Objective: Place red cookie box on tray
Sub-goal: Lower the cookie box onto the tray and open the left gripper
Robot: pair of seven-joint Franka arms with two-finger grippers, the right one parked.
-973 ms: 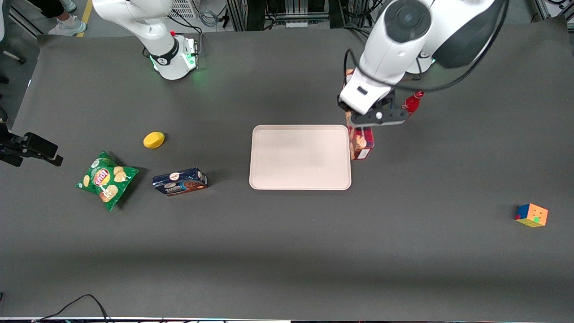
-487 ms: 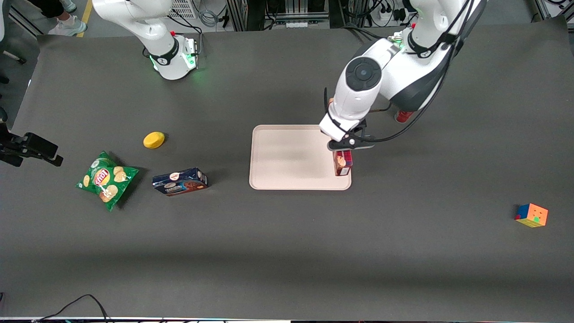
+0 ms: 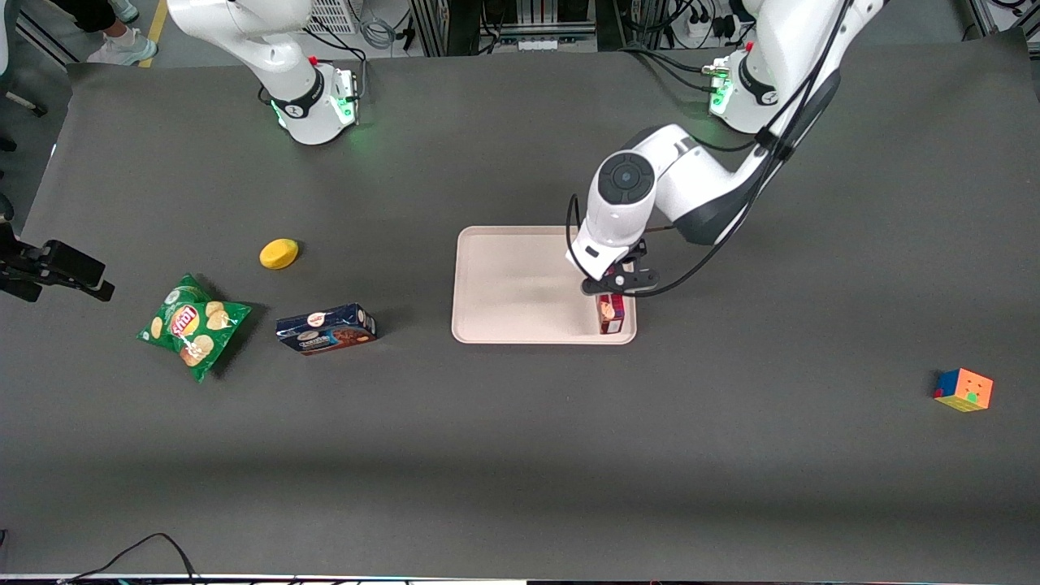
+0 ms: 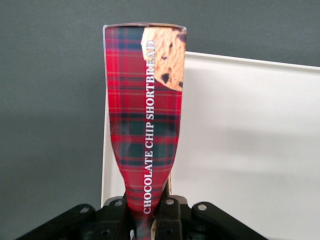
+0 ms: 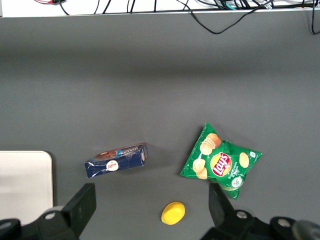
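In the front view, the gripper [image 3: 615,286] has come down low over the tray [image 3: 520,284], at the tray's corner nearest the camera on the working arm's end; a second ago it was higher and just off the tray's edge, and half a second ago it had only just crossed the rim; the red cookie box [image 3: 611,314] hangs below the fingers, standing on end, and its bottom looks very close to the tray floor or on it, I cannot tell which; so the carrying looks almost done, and I think letting go is what is left. Well away from the fingers, toward the parked arm's end of the table [image 3: 520,455], lie a blue cookie box [image 3: 326,328], a green chip bag [image 3: 192,325] and a yellow thing [image 3: 279,253]; a colour cube [image 3: 964,389] sits toward the working arm's end.

In the left wrist view, the fingers [image 4: 169,215] are closed tight on the red cookie box [image 4: 145,120]; they squeeze its end so the carton is pinched in there; the tray [image 4: 250,150] lies under and beside the box.

In the right wrist view, the blue cookie box [image 5: 116,160], green chip bag [image 5: 220,164] and yellow thing [image 5: 173,212] lie apart; a tray [image 5: 25,180] corner shows.
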